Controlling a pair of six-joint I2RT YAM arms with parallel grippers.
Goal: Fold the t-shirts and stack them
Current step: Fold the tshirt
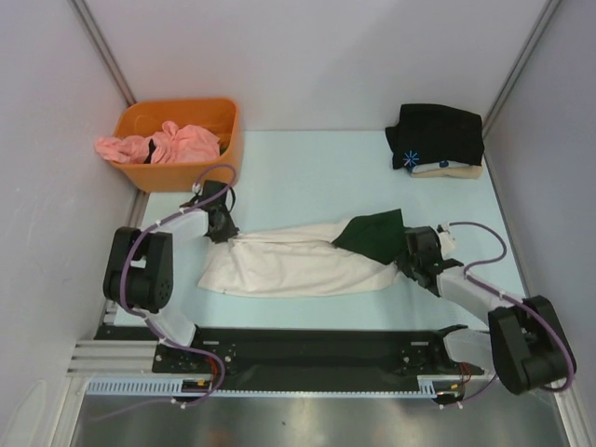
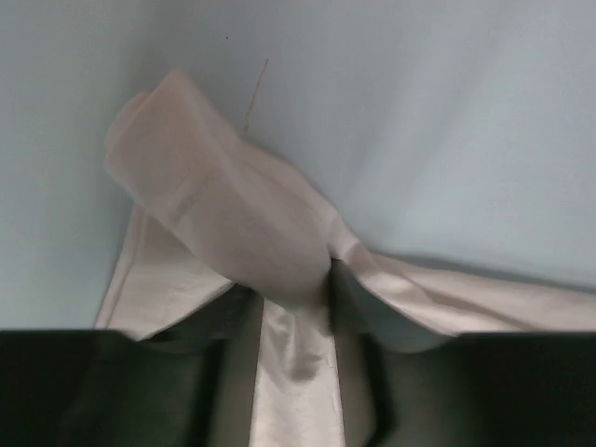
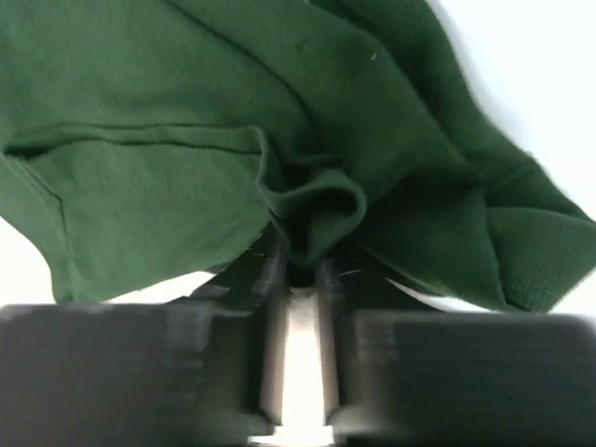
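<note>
Top external: both arms are bent low over the bench (image 1: 307,172); the cream t-shirt (image 1: 298,265) is pinched at its pale end in the left jaws, at its green sleeve (image 1: 372,233) in the right jaws.

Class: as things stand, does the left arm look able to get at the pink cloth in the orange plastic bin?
Likely not yet. The pink cloth in the orange plastic bin lies near the left hand, nothing between, but that hand grips the cream cloth t-shirt.

The cream shirt (image 1: 289,265) is soft matt cloth; the orange bin (image 1: 168,177) smooth plastic.
</note>
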